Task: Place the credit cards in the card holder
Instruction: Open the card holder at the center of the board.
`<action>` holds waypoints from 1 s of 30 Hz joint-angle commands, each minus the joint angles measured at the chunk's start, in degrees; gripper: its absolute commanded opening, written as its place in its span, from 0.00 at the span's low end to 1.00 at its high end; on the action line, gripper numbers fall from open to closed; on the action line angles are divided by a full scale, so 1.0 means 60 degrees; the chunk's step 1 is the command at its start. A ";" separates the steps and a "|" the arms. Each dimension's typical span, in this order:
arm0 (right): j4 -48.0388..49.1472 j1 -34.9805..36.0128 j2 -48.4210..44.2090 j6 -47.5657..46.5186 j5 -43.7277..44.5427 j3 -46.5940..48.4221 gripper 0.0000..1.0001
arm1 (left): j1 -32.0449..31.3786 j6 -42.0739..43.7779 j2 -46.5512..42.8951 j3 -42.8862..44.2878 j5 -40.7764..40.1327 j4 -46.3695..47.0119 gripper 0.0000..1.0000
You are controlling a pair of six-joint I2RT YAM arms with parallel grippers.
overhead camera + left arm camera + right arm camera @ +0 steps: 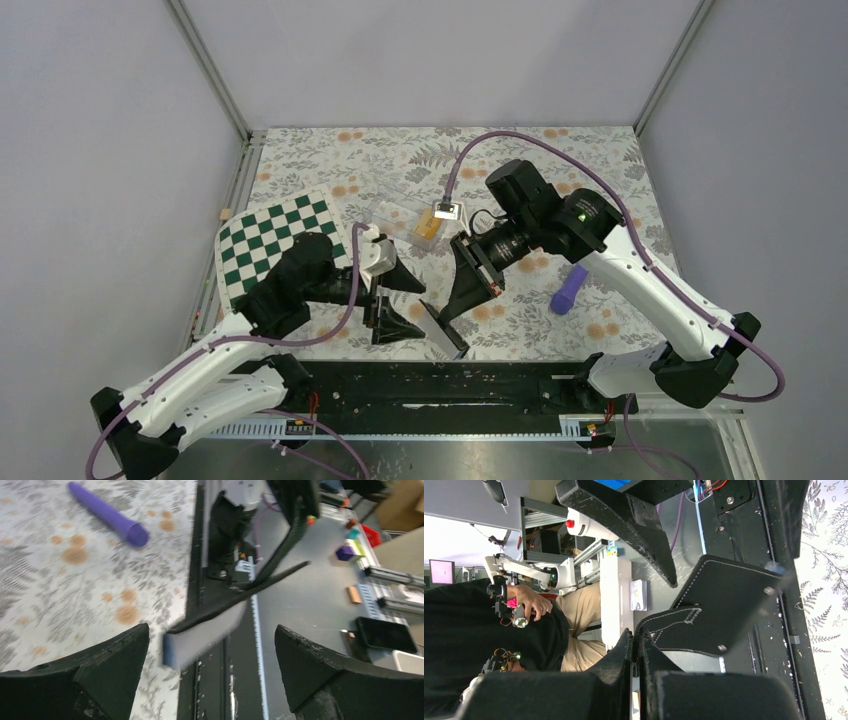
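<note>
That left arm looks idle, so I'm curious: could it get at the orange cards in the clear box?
Probably yes. The left end effector is open and empty; the credit cards lie in the clear box just beyond it, nothing between. The right end effector holds the card holder off sideways.

No legible text or labels

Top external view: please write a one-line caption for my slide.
Right jaws grip the open card holder; left jaws stand open beside it; credit cards lie farther back.
</note>
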 commanded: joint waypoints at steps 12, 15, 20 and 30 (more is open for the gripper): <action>0.0479 -0.0019 -0.0183 0.0385 -0.0368 -0.0149 0.00 | -0.0002 -0.2599 0.0593 -0.0837 0.2578 0.4814 0.85; 0.0497 -0.0019 -0.0143 0.0399 -0.0441 -0.0156 0.00 | -0.0083 -0.2267 0.0159 -0.1082 0.2086 0.4754 0.93; 0.0549 -0.0019 -0.0047 0.0420 -0.0533 -0.0156 0.00 | -0.0220 -0.1871 -0.0281 -0.1351 0.1694 0.4600 0.96; 0.1208 -0.0371 -0.0279 0.0806 0.0024 -0.0567 0.00 | -0.0455 -0.2512 -0.0080 -0.1472 0.1846 0.4839 0.61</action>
